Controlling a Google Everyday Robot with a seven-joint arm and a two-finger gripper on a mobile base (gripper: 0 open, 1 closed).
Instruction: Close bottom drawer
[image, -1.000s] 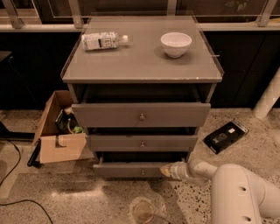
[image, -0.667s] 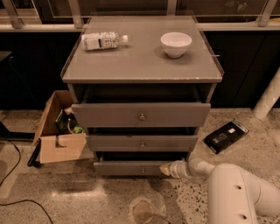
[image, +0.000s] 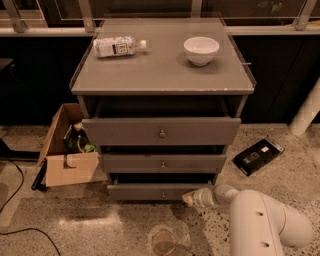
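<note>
bottom drawer (image: 145, 192): partly out | gripper (image: 190, 198): at its front panel, right of the knob (image: 162, 194), below worktop's front edge | grip: cannot tell

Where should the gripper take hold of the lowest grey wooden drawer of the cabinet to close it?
Probably the small round metal knob in the middle of the narrow front of the lowest grey drawer, approached straight from the front: the panel is flat and only the knob sticks out. The gripper is low, beside the right part of that front.
</note>
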